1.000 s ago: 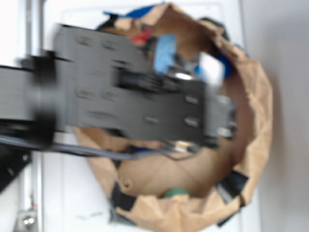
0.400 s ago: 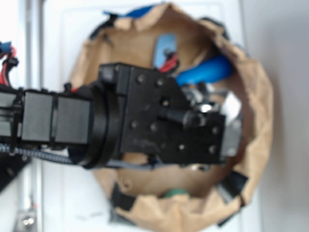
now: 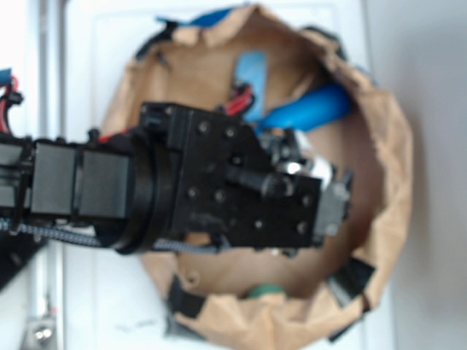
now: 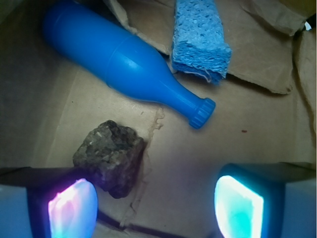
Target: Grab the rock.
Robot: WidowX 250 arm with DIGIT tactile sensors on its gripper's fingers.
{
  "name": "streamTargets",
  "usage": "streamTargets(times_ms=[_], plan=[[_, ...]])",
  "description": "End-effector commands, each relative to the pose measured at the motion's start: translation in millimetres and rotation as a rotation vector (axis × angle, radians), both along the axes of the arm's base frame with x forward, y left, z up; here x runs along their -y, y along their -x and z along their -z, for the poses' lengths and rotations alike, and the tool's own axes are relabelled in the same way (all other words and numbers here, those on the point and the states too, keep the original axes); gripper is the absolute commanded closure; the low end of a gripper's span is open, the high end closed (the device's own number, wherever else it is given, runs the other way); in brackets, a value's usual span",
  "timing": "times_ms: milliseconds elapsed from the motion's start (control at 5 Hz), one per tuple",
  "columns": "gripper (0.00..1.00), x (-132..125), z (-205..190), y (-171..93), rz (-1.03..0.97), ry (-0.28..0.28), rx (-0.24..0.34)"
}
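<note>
Gripper (image 4: 156, 206) is spread wide over the rock (image 4: 110, 156), which sits at its 10 o'clock, probably lining up.

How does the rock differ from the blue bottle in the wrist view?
The rock is dark brown, rough and lumpy; the blue bottle is smooth, glossy and evenly blue. The rock is compact and far shorter; the bottle is long, lying diagonally with its cap toward lower right. The rock sits by one of the fingers; the bottle lies farther off. Both rest on brown paper.
</note>
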State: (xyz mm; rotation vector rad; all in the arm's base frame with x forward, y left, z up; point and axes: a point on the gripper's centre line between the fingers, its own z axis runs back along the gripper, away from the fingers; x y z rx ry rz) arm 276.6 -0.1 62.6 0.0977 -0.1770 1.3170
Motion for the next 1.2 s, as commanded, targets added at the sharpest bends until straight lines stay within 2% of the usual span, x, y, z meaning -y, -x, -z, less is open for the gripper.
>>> streamTargets(times_ms=[0, 200, 600, 800, 1000], plan=[[0.0, -6, -9, -21, -0.04, 0.015, 0.058], [0.0, -6, -14, -27, -0.052, 0.037, 0.051], [0.0, -5, -9, -30, -0.049, 0.021, 0.046], [0.0, -8, 2, -35, -0.051, -0.005, 0.041], [0.0, -8, 21, -31, -0.032, -0.058, 0.005]])
